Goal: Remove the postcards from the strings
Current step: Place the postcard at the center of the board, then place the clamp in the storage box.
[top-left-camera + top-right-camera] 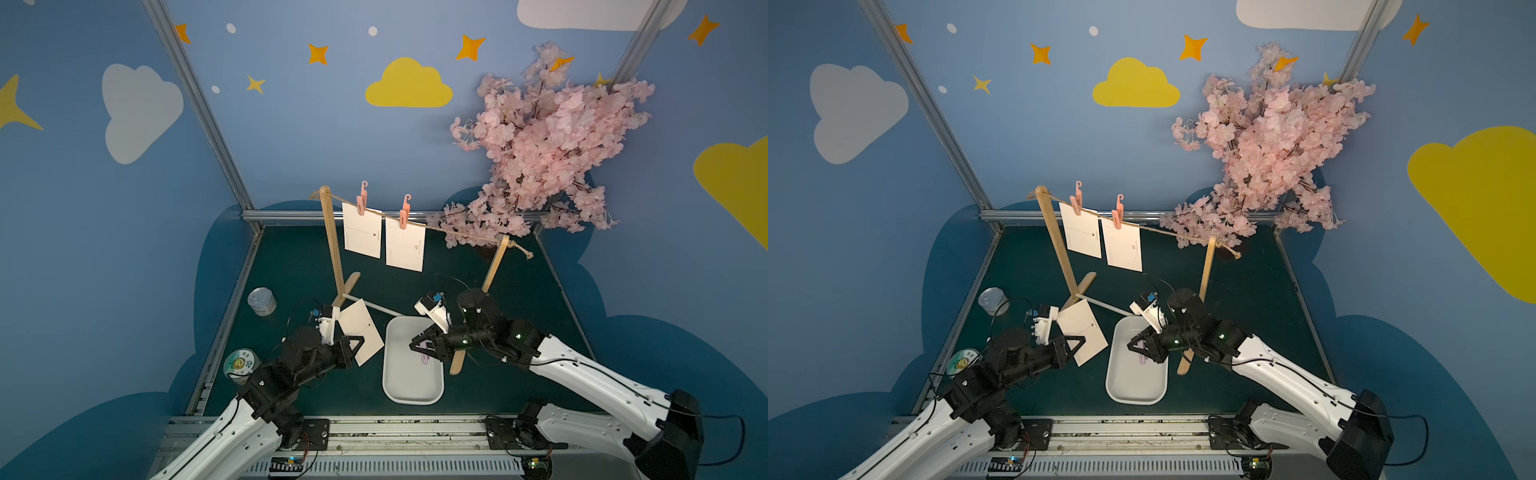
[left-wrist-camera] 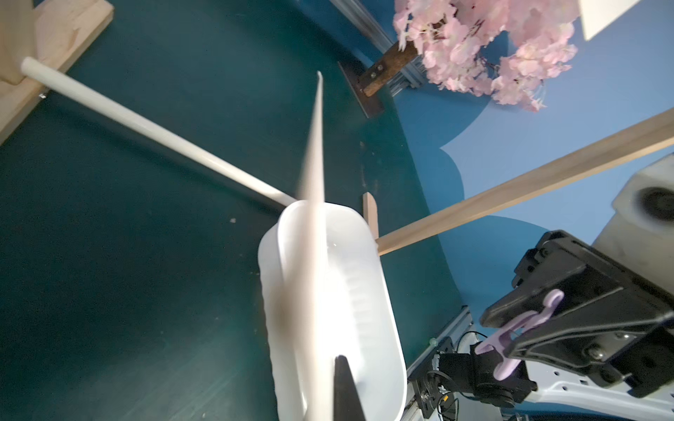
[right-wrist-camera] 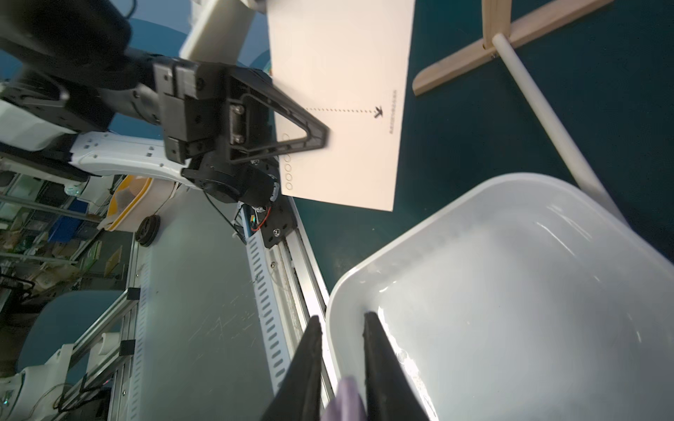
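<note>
the left gripper (image 1: 360, 341) is pressed together on a loose postcard (image 1: 358, 322). it pinches the card near one edge and holds it tilted in the air, off the twine and just beside the white tray (image 1: 411, 392). in the left wrist view this card shows edge-on. the right gripper (image 2: 505, 337) is almost closed, with its jaws pinching a lilac clothespin (image 2: 527, 320) above the tray. in the right wrist view the pin sits in the narrow gap between its fingers (image 3: 312, 364). a first hanging postcard (image 1: 362, 230) and a second hanging postcard (image 1: 405, 245) hang side by side from the jute twine (image 1: 453, 230), each under a pink clothespin (image 1: 360, 203).
</note>
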Robot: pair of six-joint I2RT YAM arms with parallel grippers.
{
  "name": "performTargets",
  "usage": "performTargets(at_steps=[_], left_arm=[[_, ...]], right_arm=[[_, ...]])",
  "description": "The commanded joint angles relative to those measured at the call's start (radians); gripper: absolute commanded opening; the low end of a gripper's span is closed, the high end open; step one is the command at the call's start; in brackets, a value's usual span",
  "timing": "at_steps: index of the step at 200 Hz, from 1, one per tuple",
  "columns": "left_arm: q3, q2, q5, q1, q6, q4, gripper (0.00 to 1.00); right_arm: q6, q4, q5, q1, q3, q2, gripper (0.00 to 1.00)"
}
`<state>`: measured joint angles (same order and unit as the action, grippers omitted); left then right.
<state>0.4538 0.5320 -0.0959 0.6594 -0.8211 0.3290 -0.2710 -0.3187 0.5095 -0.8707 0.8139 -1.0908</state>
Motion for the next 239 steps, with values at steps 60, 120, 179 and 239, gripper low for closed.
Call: performTargets(at_steps=[60, 120, 179, 239], left_arm=[[-0.079, 0.047, 0.096, -0.001, -0.061, -0.018, 0.13], [-0.13, 0.014, 0.132, -0.001, -0.076, -0.043, 0.22], [-0.111, -0.03, 0.153, -0.003, -0.053, -0.016, 0.4], [-0.059, -0.019, 0.159, -0.003, -0.009, -0.046, 0.53]], right_arm=[[-0.132, 0.184, -0.088, -0.007, -0.114, -0.162, 0.0], [-0.137, 0.2, -0.137, -0.01, -0.1, -0.268, 0.17], [-0.099, 0.126, -0.214, -0.011, -0.051, -0.27, 0.54], [-0.052, 0.014, -0.296, -0.02, 0.027, -0.141, 0.56]])
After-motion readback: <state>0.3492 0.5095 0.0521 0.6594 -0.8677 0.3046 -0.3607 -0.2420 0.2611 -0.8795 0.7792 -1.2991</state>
